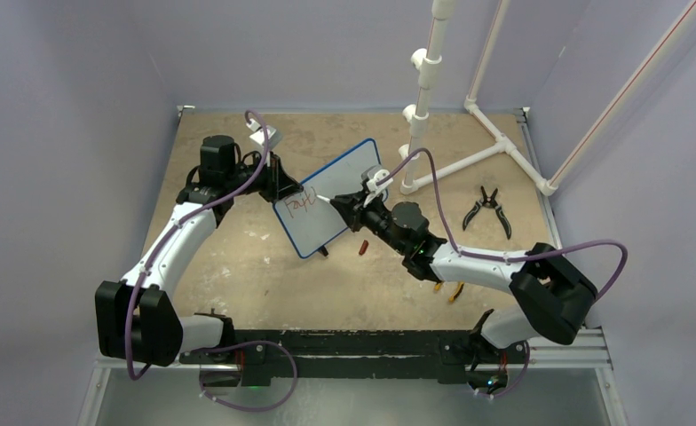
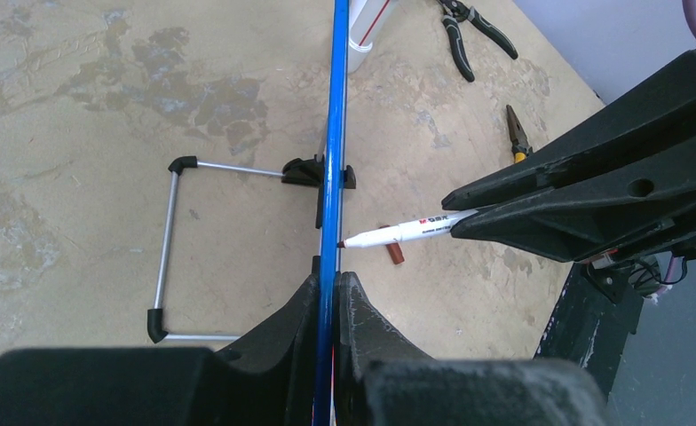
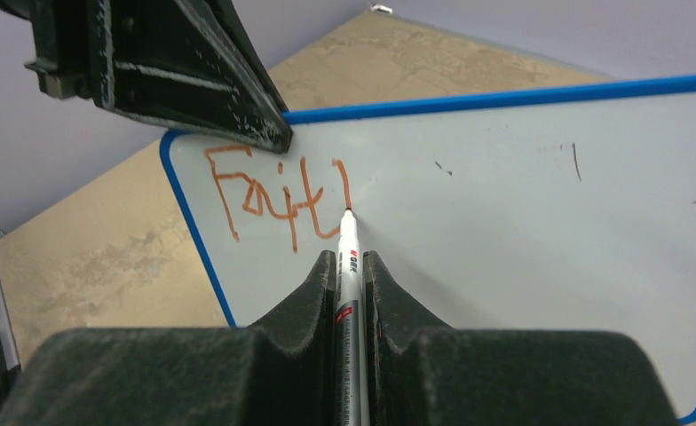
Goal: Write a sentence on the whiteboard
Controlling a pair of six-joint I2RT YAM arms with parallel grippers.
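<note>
2 grippers meet over the table (image 1: 238, 266): the whiteboard (image 1: 340, 191) stands on edge, its rim pinched by the left gripper (image 2: 328, 282); the right gripper (image 3: 351, 259) clamps a marker (image 3: 348, 232), tip touching the sentence (image 3: 273, 200), red "Fait".

The red sentence (image 3: 278, 200) is reading "Fait" plus one upright stroke at the whiteboard (image 3: 522, 248) left end; the marker (image 3: 347, 257) is carrying print too small to read
</note>
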